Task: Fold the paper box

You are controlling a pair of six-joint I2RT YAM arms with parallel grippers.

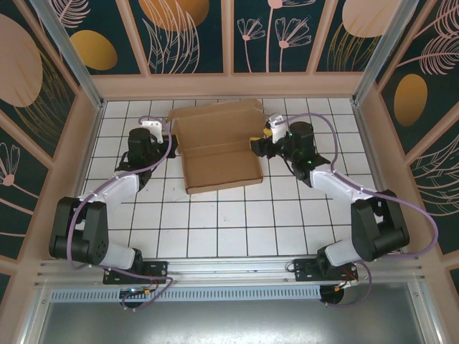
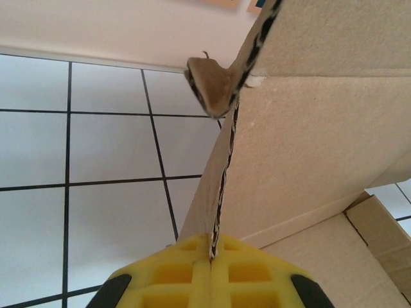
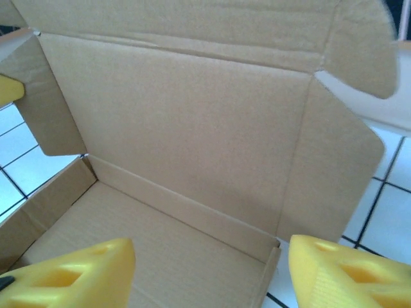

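The paper box [image 1: 215, 154] is plain brown cardboard, lying part-folded in the middle of the white tiled floor. Its low base tray is nearest me and its lid panel rises behind. My left gripper [image 1: 171, 136] is at the box's left side. In the left wrist view its yellow fingers [image 2: 192, 276] are shut on the thin edge of a raised side flap [image 2: 221, 192]. My right gripper [image 1: 256, 146] is at the box's right side and stands open. Its two yellow fingertips [image 3: 77, 273] are spread wide at the box's right edge, with nothing between them.
The white tiled floor [image 1: 215, 222] stretches from the box to the arm bases. Patterned walls with a tan ledge [image 1: 229, 86] close in the back and both sides. A rounded tab [image 3: 363, 54] sticks out at the lid's right end.
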